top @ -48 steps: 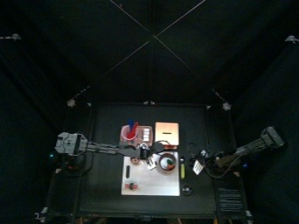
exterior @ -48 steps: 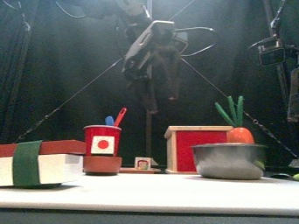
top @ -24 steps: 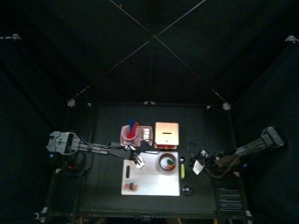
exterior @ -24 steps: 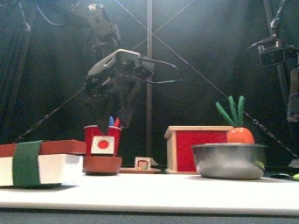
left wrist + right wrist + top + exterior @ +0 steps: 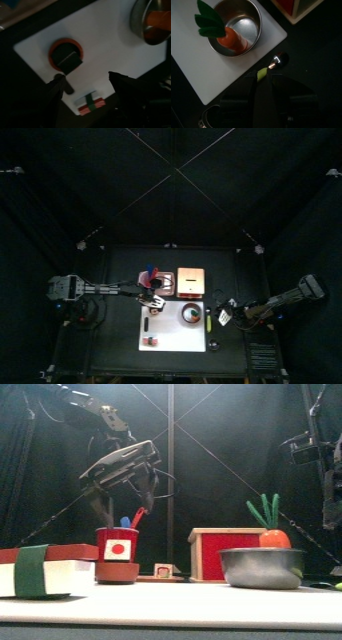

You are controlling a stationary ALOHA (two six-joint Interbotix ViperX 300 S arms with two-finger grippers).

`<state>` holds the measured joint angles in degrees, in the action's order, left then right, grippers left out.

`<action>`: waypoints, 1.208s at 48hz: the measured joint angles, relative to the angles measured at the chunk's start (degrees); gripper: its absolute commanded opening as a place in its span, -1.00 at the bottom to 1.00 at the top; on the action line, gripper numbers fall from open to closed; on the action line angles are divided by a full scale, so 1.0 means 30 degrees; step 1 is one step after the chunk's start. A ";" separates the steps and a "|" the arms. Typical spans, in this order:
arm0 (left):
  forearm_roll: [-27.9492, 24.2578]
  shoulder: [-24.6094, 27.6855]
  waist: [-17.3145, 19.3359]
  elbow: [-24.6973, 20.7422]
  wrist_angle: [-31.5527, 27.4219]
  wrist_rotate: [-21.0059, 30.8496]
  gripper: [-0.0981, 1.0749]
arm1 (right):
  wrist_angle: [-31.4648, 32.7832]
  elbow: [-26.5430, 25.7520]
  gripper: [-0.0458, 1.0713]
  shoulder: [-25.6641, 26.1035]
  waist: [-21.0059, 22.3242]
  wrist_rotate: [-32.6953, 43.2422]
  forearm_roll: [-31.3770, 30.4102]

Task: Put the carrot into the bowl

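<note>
Carrot orange, green-leafed (leaning in bowl) | left pincer wide open, empty | right pincer unclear

Red cup beside red box; green-banded toy sushi at front left, on white mat.

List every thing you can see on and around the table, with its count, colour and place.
round grey metal bowl: one, grey, right part of the mat
orange carrot with green leaves: one, orange and green, inside the bowl
red cup with a white label: one, red, left of centre
thin sticks: two, blue and red, in the cup
red box in a wooden frame: one, centre, behind the bowl
white toy sushi with a green band: one, front left
white mat: one, table's middle
left gripper: black, jaws open, high over the left part
right gripper: black, beyond the mat's right edge
</note>
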<state>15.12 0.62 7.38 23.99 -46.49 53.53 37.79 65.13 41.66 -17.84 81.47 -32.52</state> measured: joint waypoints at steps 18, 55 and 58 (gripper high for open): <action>0.4629 0.0381 0.1406 0.1670 0.1348 -0.1289 0.87 | -0.0557 0.0439 0.25 -0.0059 0.0000 0.0000 0.0000; 0.2812 0.2344 0.2256 -0.0732 -0.2783 -0.2139 0.87 | -0.0908 0.0967 0.25 -0.0059 0.0059 0.0000 -0.0234; 0.2725 0.2520 0.2256 -0.0762 -0.2900 -0.2197 0.87 | -0.0908 0.0967 0.25 -0.0059 0.0029 -0.0029 -0.0264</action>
<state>23.29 8.17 14.15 21.71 -55.20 46.93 35.07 68.03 41.48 -17.75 81.39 -33.31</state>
